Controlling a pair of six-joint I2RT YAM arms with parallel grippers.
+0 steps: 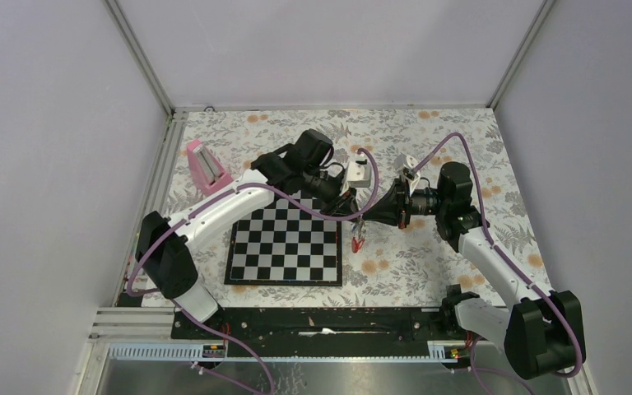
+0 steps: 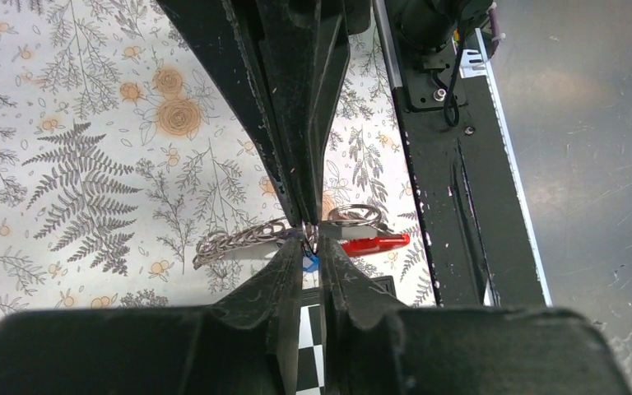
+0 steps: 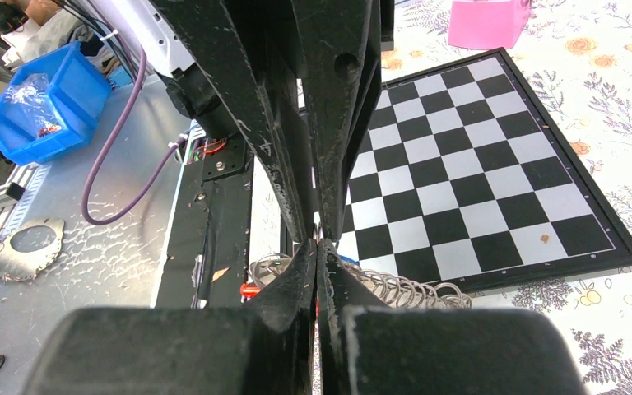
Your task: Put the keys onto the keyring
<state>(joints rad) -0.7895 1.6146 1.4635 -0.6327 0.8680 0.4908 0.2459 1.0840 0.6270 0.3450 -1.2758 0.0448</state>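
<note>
Threading step: right gripper (image 3: 317, 245) clamps thin silver keyring (image 2: 354, 216) at its tips; left gripper (image 2: 312, 247) pinches small blue-tagged key (image 2: 309, 262) just opposite. Next, likely: line key's hole onto ring's split.

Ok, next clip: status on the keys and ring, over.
Right tool shut on keyring. Left tool pinching blue key at it. Red key beside keyring. Tools tip to tip, no obstruction seen.

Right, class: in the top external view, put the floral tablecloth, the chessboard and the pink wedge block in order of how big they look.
1. Floral tablecloth: largest, it spreads well beyond everything else.
2. Chessboard: clearly smaller, partly covered by an arm.
3. Pink wedge block: smallest by far.
</note>
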